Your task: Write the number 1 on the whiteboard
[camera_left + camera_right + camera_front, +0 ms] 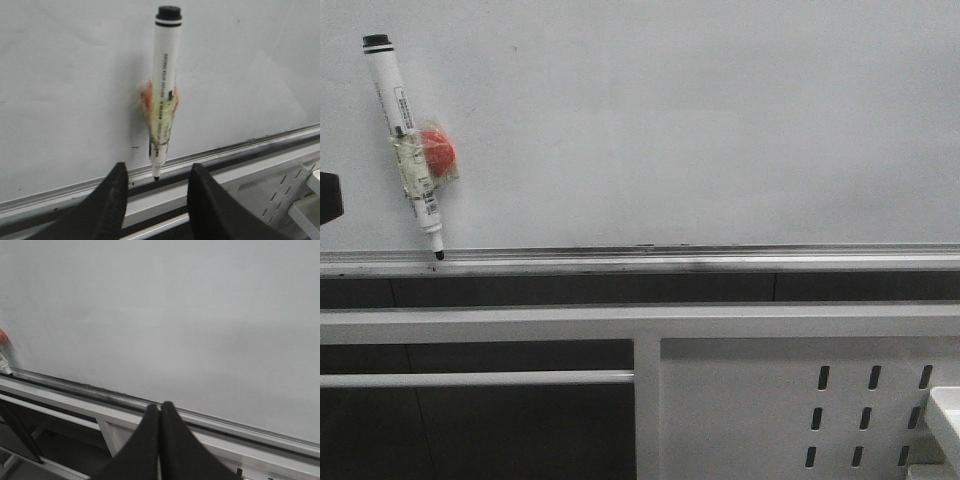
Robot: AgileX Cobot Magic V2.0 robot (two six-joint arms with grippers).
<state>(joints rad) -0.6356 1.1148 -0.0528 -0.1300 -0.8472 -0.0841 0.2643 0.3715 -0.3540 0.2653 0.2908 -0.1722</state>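
Observation:
The whiteboard (700,120) fills the upper part of the front view, with its smudged silver tray rail (720,262) along the lower edge. No number 1 stroke shows on it. A white marker pen (404,140) with a black cap end leans against the board at the far left, tip down on the rail, with a red magnet (436,150) taped to it. It also shows in the left wrist view (164,85). My left gripper (156,175) is open, a short way in front of the pen's tip, touching nothing. My right gripper (160,407) is shut and empty, facing the board (190,315).
A white frame bar (620,322) runs below the rail. A white perforated metal panel (800,410) stands lower right. A dark part of the left arm (328,197) shows at the left edge of the front view.

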